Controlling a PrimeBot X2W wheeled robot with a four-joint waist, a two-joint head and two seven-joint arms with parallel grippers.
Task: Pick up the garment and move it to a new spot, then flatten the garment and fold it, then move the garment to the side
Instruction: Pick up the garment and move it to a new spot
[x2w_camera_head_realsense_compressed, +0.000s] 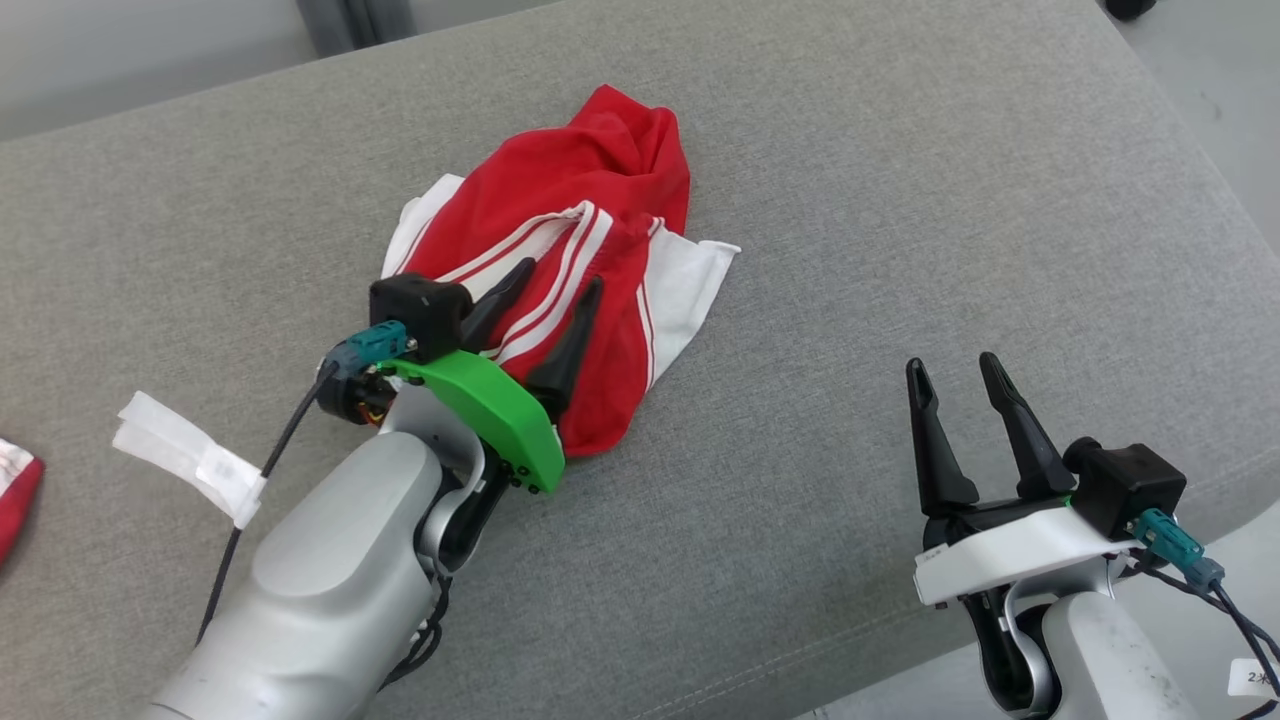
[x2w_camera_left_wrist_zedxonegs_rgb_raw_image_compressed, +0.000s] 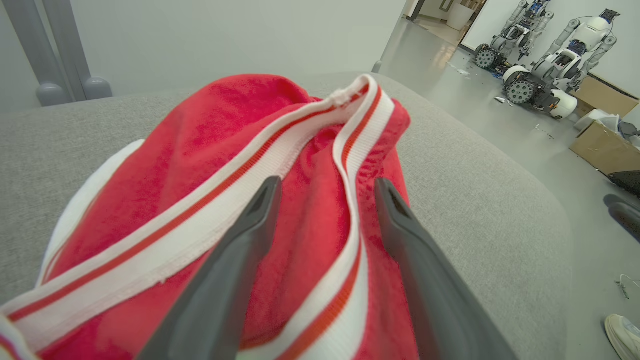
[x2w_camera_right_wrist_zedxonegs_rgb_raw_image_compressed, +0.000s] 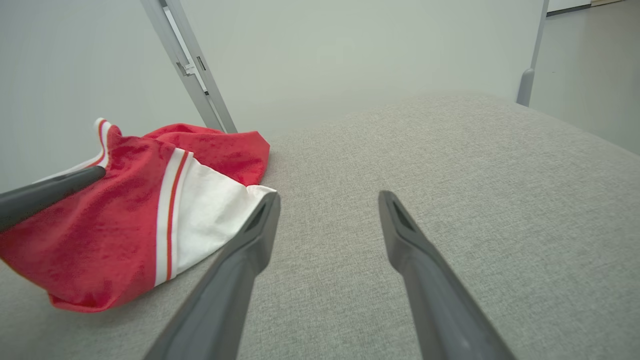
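Observation:
The garment (x2w_camera_head_realsense_compressed: 590, 190) is a red piece with white panels and red-and-white striped bands, lying crumpled in a heap on the grey cushioned surface (x2w_camera_head_realsense_compressed: 900, 200). My left gripper (x2w_camera_head_realsense_compressed: 560, 275) hovers over its near part, open, with the two dark fingers spread above the striped band (x2w_camera_left_wrist_zedxonegs_rgb_raw_image_compressed: 345, 165) and nothing pinched between them. In the right wrist view the garment (x2w_camera_right_wrist_zedxonegs_rgb_raw_image_compressed: 150, 200) lies to the left. My right gripper (x2w_camera_head_realsense_compressed: 950, 365) stands open near the front right edge, apart from the cloth, its fingers (x2w_camera_right_wrist_zedxonegs_rgb_raw_image_compressed: 250, 245) over bare grey fabric.
A white tag or strip (x2w_camera_head_realsense_compressed: 190, 455) lies at the front left, and a bit of red-and-white cloth (x2w_camera_head_realsense_compressed: 15, 490) shows at the left edge. Beyond the surface's right side are the floor, cardboard boxes (x2w_camera_left_wrist_zedxonegs_rgb_raw_image_compressed: 605, 145) and parked robots (x2w_camera_left_wrist_zedxonegs_rgb_raw_image_compressed: 550, 55).

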